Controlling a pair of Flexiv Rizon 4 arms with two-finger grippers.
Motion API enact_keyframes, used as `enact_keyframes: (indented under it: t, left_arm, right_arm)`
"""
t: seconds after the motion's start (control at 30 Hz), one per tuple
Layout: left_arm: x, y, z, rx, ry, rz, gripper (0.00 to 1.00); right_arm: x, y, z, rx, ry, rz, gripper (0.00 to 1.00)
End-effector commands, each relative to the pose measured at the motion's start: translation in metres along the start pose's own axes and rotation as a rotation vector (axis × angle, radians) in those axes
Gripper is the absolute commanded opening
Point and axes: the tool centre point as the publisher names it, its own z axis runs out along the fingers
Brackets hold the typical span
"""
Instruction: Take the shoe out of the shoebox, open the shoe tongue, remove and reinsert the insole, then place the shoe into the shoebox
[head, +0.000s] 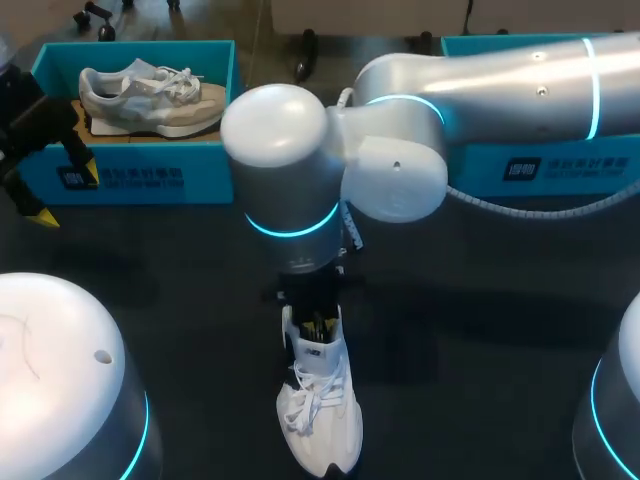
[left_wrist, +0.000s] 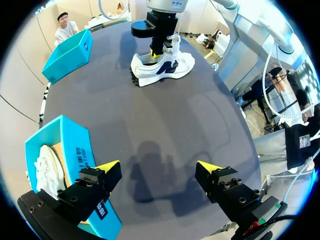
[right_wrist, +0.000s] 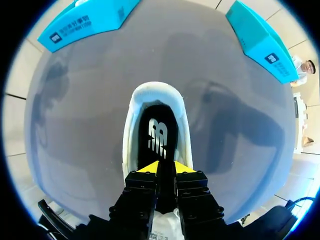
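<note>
Because the right arm (head: 480, 90) crosses the table (head: 480, 330) from 3 o'clock and drops at the middle, it is much the nearer arm to the shoe (head: 320, 420). That shoe stands on the table toward 6 o'clock, outside both boxes, its long axis running 12 to 6 with the heel at 12 and the toe at 6. The left box (head: 130, 160) at 10 o'clock holds a second shoe (head: 150, 95); the right box (head: 560, 165) sits at 2 o'clock, its inside hidden by the arm. The right gripper (right_wrist: 162, 168) points straight down into the shoe's mouth, so the insole (right_wrist: 159, 127) lies just under and ahead of it, toward the heel. Its fingers are drawn close with a thin dark slit between them; whether they pinch anything cannot be told. The left gripper (left_wrist: 157, 167) hangs spread wide and empty beside the left box. Only the right wrist view shows the insole; in the head view the wrist covers it.
</note>
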Motion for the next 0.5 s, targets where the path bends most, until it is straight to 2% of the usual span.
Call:
enact_keyframes:
  t: [0.03,0.23,0.3,0.33,0.37,0.4,0.43,0.5]
  left_arm:
    - [0.0,0.0,-0.001,-0.003,0.003,0.0,1.0]
    - [0.0,0.0,-0.001,-0.003,0.003,0.0,1.0]
    - [0.0,0.0,-0.001,-0.003,0.003,0.0,1.0]
    - [0.0,0.0,-0.001,-0.003,0.003,0.0,1.0]
    - [0.0,0.0,-0.001,-0.003,0.003,0.0,1.0]
    - [0.0,0.0,-0.001,-0.003,0.003,0.0,1.0]
    - [0.0,0.0,-0.001,-0.003,0.003,0.0,1.0]
    - [0.0,0.0,-0.001,-0.003,0.003,0.0,1.0]
  right_arm:
    - [0.0,-0.01,0.006,-0.006,0.009,0.209,0.16]
    - [0.004,-0.014,0.005,0.002,0.017,0.209,0.18]
    - [0.006,-0.015,0.004,0.002,0.015,0.209,0.24]
    - [0.006,-0.017,0.003,0.002,0.013,0.211,0.36]
    - [0.006,-0.018,0.003,0.002,0.011,0.211,0.45]
    - [0.006,-0.019,0.003,0.004,0.011,0.212,0.78]
    - [0.006,-0.021,0.004,0.01,0.011,0.215,1.0]
    - [0.005,-0.022,0.006,0.015,0.014,0.218,1.0]
